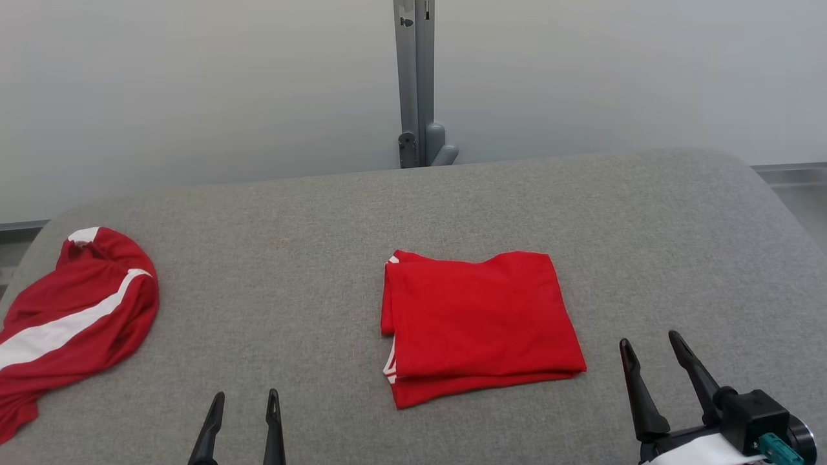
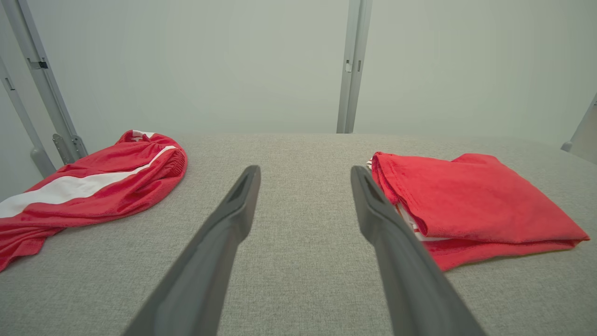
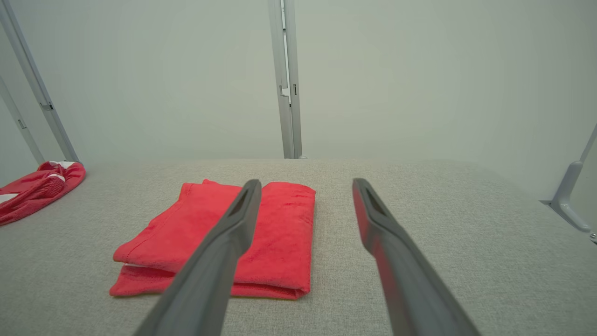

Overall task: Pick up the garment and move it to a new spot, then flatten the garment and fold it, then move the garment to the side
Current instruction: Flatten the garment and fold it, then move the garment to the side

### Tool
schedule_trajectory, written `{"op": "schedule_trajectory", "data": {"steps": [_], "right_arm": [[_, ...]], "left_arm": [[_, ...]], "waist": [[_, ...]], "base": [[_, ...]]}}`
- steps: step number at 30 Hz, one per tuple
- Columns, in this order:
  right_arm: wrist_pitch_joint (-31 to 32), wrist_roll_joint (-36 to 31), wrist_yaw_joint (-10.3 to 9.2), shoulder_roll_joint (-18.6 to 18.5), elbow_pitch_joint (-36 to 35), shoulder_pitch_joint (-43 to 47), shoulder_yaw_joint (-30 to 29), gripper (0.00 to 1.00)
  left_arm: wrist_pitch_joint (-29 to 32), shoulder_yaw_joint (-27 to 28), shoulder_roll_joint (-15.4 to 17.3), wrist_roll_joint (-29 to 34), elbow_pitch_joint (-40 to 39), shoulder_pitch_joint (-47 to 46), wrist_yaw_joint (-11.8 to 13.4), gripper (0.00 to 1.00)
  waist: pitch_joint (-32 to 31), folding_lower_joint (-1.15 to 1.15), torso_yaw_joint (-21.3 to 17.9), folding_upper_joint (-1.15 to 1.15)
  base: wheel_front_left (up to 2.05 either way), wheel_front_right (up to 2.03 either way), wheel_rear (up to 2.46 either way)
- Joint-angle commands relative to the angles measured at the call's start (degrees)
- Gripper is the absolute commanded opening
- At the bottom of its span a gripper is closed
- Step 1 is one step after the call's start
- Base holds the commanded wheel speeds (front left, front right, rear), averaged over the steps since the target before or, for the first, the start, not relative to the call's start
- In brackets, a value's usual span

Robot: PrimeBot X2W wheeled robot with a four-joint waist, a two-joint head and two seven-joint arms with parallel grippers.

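Both stand wide open and empty: left gripper (image 1: 246, 394) and right gripper (image 1: 649, 338) flank the folded red cloth garment (image 1: 478, 323) on the grey fabric-covered table (image 1: 291, 245).

both the left gripper (image 1: 246, 392) and right gripper (image 1: 649, 337) carry two long, dark grey fingers (image 2: 233, 210) that taper to narrow tips (each with a slim slot just below the tip). behind the right one sits a boxy black housing (image 1: 753, 410) with a teal connector (image 1: 778, 447) and a white cover (image 1: 704, 449).
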Motion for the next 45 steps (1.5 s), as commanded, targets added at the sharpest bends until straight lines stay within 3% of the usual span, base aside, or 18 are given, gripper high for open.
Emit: {"op": "schedule_trajectory", "data": {"steps": [1,30,37,45], "right_arm": [[-0.2,0.6,-0.03,0.2,0.2,0.6,0.0,1.0],[-0.2,3.2,-0.02,0.3,1.8,-0.6,1.5,1.0],[-0.2,12.0,-0.02,-2.4,7.3,-5.8,3.9,1.0],[-0.2,28.4,-0.02,-8.8,20.9,-16.4,9.7,1.0]], "left_arm": [[-0.2,0.0,0.0,0.2,0.1,0.7,0.1,1.0],[-0.2,-0.9,0.0,1.5,-0.2,-0.6,-0.3,1.0],[-0.2,-2.5,0.0,2.1,-2.1,-2.5,0.7,1.0],[-0.2,-4.7,0.0,1.7,-4.1,-4.6,1.3,1.0]], "waist": [[-0.1,0.0,0.1,0.0],[0.6,0.0,1.7,0.0],[3.0,0.0,3.3,0.0],[6.7,0.0,5.1,0.0]], "base": [[0.0,0.0,0.0],[0.0,0.0,0.0],[0.0,0.0,0.0],[0.0,0.0,0.0]]}}
